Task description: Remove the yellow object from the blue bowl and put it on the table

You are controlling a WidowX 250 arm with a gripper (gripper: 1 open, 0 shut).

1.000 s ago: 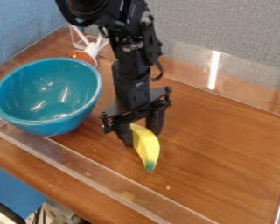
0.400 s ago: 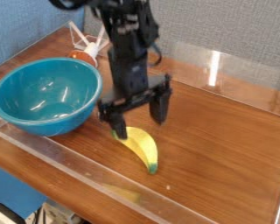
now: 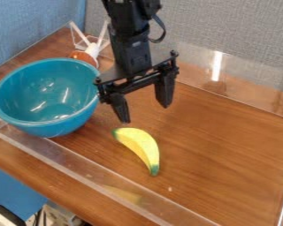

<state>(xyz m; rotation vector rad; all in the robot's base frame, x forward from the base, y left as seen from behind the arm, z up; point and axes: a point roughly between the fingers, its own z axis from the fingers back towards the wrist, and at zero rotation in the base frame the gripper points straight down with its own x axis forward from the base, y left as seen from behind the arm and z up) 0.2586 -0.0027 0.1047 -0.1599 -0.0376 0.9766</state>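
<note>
Jaws spread wide, folks, and nothing between them! That black gripper (image 3: pixel 141 97) hangs pointing straight down off the dark arm (image 3: pixel 131 35), its two fingers (image 3: pixel 120 108) splayed apart with open air from one to the other. Below them, and a touch toward the near edge, the yellow object (image 3: pixel 141 147) lies flat on the counter (image 3: pixel 215 141), a little curved banana with its greenish tip pointing toward the front right. Clear daylight shows between the fingertips and the fruit; no contact at all. It casts a soft reflection in the clear acrylic wall along the near edge.

Off to the left of the jaws sits the blue bowl (image 3: pixel 43 95), big, glossy and teal, its inside showing only shine. The nearer finger hangs close to the bowl's right rim, though whether it is over it or just beside it is hard to call from this angle. The banana rests just outside that rim, near but not touching.

Behind the bowl, left of the arm, a small orange-and-white thing (image 3: pixel 85 55) peeks out, partly hidden. Clear acrylic walls (image 3: pixel 233 71) run along the counter's edges.
</note>
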